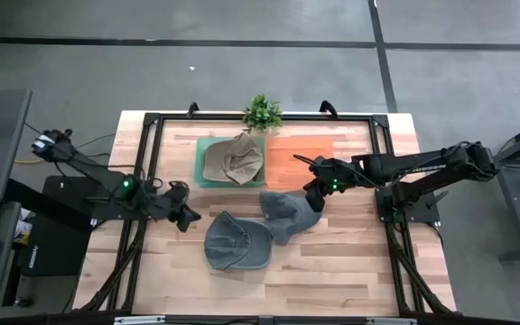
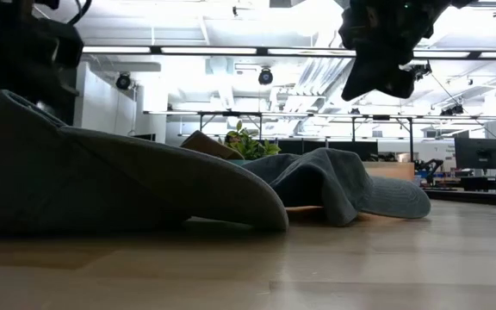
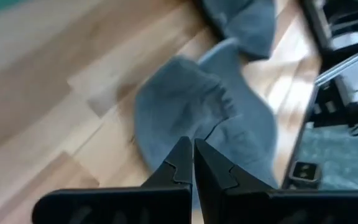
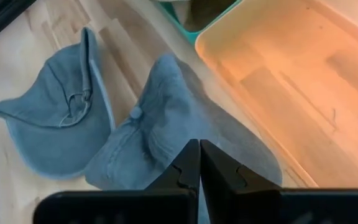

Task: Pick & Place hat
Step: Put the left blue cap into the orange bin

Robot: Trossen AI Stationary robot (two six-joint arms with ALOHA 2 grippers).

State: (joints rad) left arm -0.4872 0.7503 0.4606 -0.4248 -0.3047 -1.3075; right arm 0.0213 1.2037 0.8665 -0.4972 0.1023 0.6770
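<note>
Currently on the surface: three caps, two trays, two arms

Item 1. Wooden surface [image 1: 332, 271], framed by black rails.

Item 2. Green tray [image 1: 204, 167] at the far side, holding a tan cap [image 1: 235, 160]. Just beside it stands an orange tray [image 1: 298, 162] with nothing inside. A small potted plant [image 1: 262, 113] sits at the far edge behind both trays.

Item 3. Grey cap [image 1: 286, 213], lying on the wood just in front of the orange tray, crown up, slightly crumpled.

Item 4. Second grey cap [image 1: 236, 243], nearer the front edge, lying crown up, brim touching or overlapping the first grey cap.

Item 5. Right pincer [image 1: 313, 200], raised above the first grey cap's edge near the orange tray; fingers pressed together, pinching nothing.

Item 6. Left pincer [image 1: 186, 219], raised well above the wood just beside the second grey cap; fingers likewise pressed together, empty.
</note>
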